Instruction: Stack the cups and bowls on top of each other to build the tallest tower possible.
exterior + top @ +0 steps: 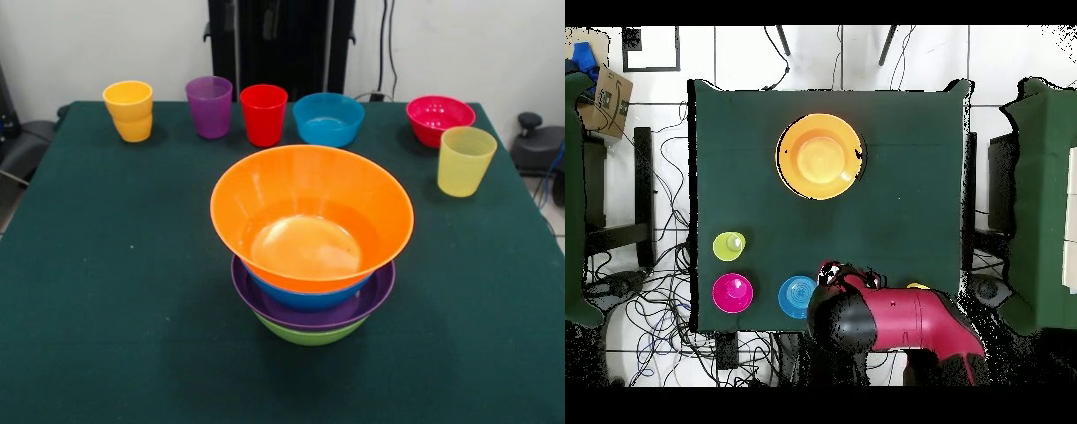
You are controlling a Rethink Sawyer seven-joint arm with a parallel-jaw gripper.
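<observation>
Gripper state cannot be told; with the tower [312, 256] topped by the orange bowl [312, 216], next seat the small blue bowl [327, 118] centrally inside, lowering squarely.

White wall [106, 35] behind, tiled floor [825, 55] w/ loose cables [660, 300], cardboard box [607, 95] in corner.

Your front camera sits raised, looking down at an angle across the green surface [106, 291] at the tower [312, 243]. Your overhead camera looks straight down from high up. Both show you most of the surface.
</observation>
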